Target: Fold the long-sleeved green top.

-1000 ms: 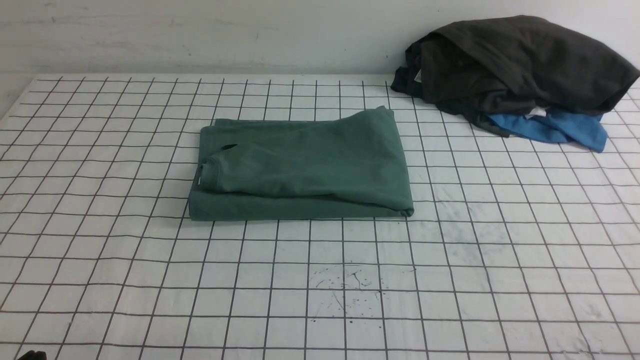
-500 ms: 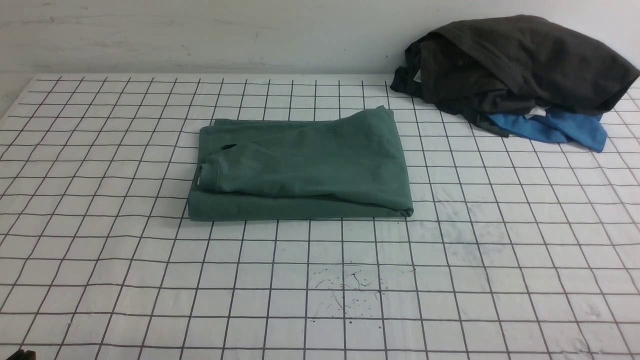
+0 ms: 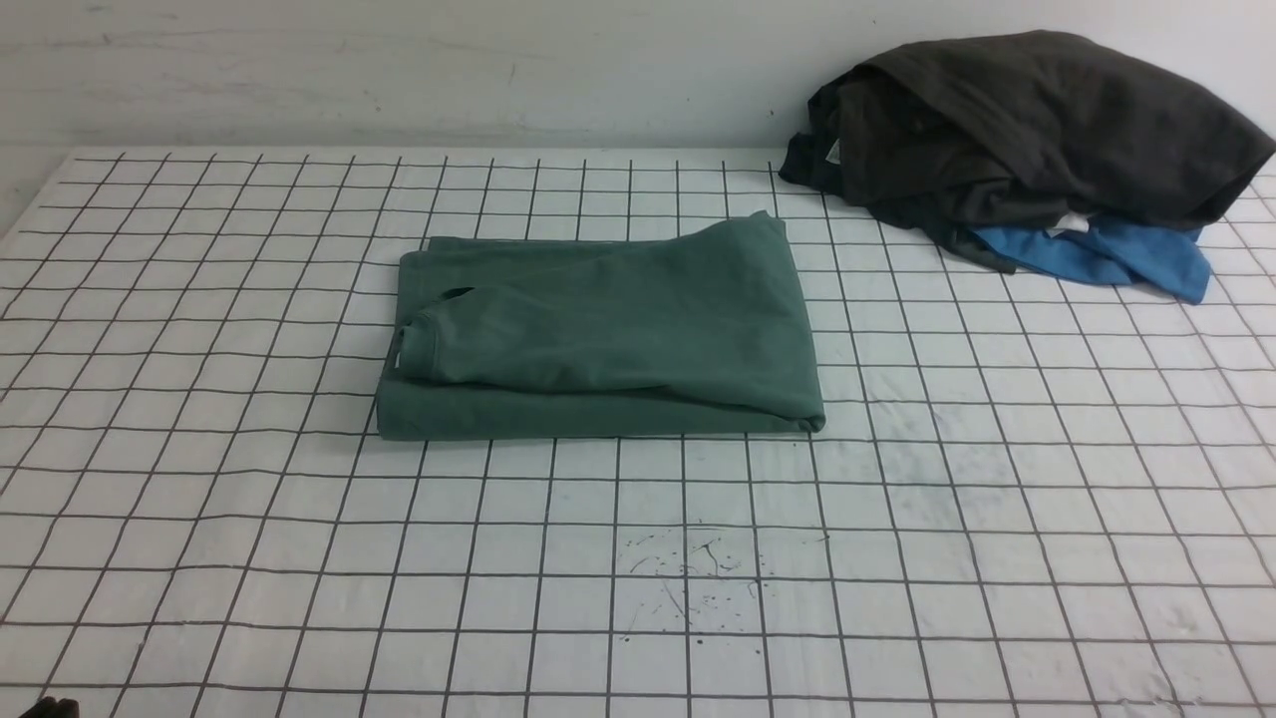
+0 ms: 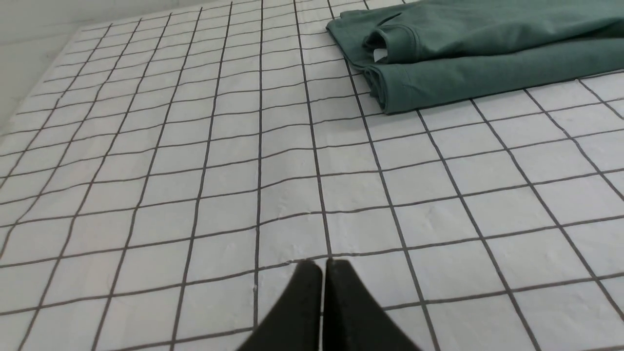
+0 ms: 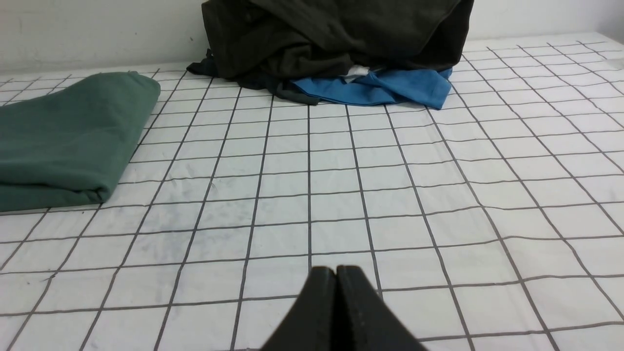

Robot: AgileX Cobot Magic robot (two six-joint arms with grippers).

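Nearest: left gripper [image 4: 322, 265] and right gripper [image 5: 336, 270], each with jaws pressed together on nothing, low over the gridded table cloth [image 3: 897, 558], well apart from the garment. Mid-table: green long-sleeved top [image 3: 598, 334], a folded rectangle with one cuffed sleeve end [image 4: 390, 44] exposed at its left edge. Far right corner: dark garment [image 3: 1017, 130] heaped on a blue garment [image 3: 1107, 254]; risk, as judged, is that any sweep across the green top would snag that cuff and spring the fold.

**Open tabletop with two cloth obstacles**

The gridded tabletop [image 3: 638, 558] lies bare across its near half and along its left side. The folded green long-sleeved top [image 3: 603, 334] sits in the middle. A heap of dark garment [image 3: 1027, 130] over blue garment [image 3: 1107, 254] fills the far right corner against the wall [image 3: 399, 70]. A bare strip of grid separates the two.
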